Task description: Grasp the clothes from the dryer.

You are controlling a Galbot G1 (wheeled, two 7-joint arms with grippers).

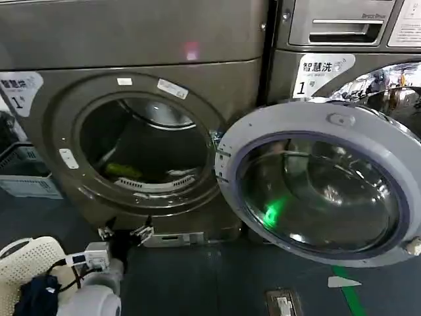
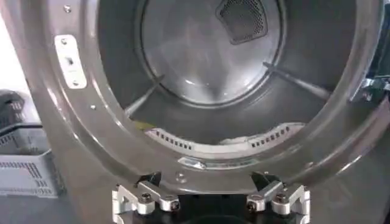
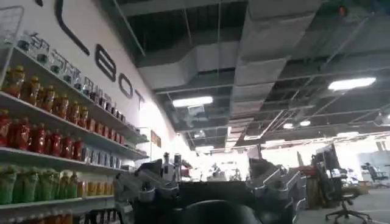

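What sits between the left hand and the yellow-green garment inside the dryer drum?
In the head view, the brown-grey porthole ring's lower rim lies between the left hand and the yellow-green garment; no loose object blocks the way.

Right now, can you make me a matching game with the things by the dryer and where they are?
Things:
1. yellow-green garment
2. glass door
3. left gripper
4. white basket

Places:
A. swung open to the right of the porthole
B. on the floor at lower left
C. inside the drum
D. just below the porthole rim, fingers open

Pairs: 1-C, 2-A, 3-D, 4-B
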